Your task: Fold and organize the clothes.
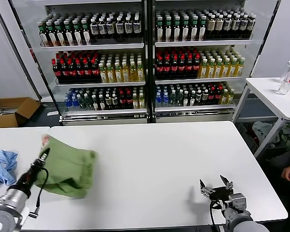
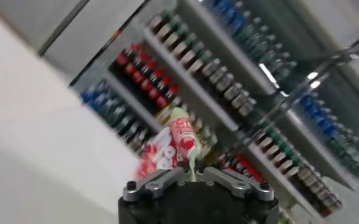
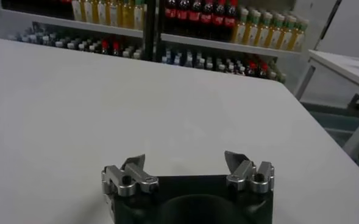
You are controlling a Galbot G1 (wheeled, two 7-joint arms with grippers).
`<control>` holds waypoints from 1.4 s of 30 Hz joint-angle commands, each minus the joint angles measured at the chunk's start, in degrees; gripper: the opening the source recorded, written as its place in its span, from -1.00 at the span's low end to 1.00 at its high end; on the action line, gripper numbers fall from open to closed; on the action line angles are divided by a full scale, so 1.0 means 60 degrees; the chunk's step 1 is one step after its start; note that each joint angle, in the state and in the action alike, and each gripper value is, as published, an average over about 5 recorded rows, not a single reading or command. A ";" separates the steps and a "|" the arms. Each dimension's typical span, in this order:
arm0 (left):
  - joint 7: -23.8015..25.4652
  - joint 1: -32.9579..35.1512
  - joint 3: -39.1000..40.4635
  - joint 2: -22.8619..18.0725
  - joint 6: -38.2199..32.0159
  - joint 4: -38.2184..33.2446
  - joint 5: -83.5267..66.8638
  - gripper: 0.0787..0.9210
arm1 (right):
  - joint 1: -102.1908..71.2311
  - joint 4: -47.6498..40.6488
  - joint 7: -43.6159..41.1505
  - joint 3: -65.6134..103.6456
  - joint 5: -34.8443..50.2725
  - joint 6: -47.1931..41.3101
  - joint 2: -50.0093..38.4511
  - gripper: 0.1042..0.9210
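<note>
Sage-green shirt [image 1: 70, 171] sat folded near the left end of the white table [image 1: 159, 164], part of it lifted clear of the surface. The left gripper [image 1: 44, 153] held it up at the edge farthest from the table's centre, jaws pinched closed on a fold of cloth; its wrist camera showed pink-red printed fabric [image 2: 178, 146] rising from between the jaws, though that view was blurred. The right gripper [image 1: 216, 187] waited low over the table toward the right front corner, well apart from the shirt, jaws spread wide and empty. A crumpled blue cloth [image 1: 2, 165] lay to the left of the shirt, at the table's left edge. The step in hand appeared to be carrying the folded shirt toward the table's middle. Next, it would probably be laid down, already folded.
</note>
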 commanded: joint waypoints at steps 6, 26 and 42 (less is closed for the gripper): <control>0.0175 -0.2079 0.7491 -0.2216 -0.0468 0.0939 0.6992 -0.97 | 0.0174 0.0424 -0.0074 -0.0339 0.0069 0.0102 0.0381 0.76; 0.0450 -0.4431 0.9782 -0.4021 -0.1270 0.3437 0.8364 -0.58 | 0.0885 0.0537 -0.0341 -0.0241 0.0958 0.0104 0.0073 0.76; -0.0234 -0.0753 0.6163 -0.1720 -0.1970 -0.0728 0.7542 0.51 | 0.5704 -0.4504 0.0150 -0.3335 0.2403 -0.0148 0.1928 0.76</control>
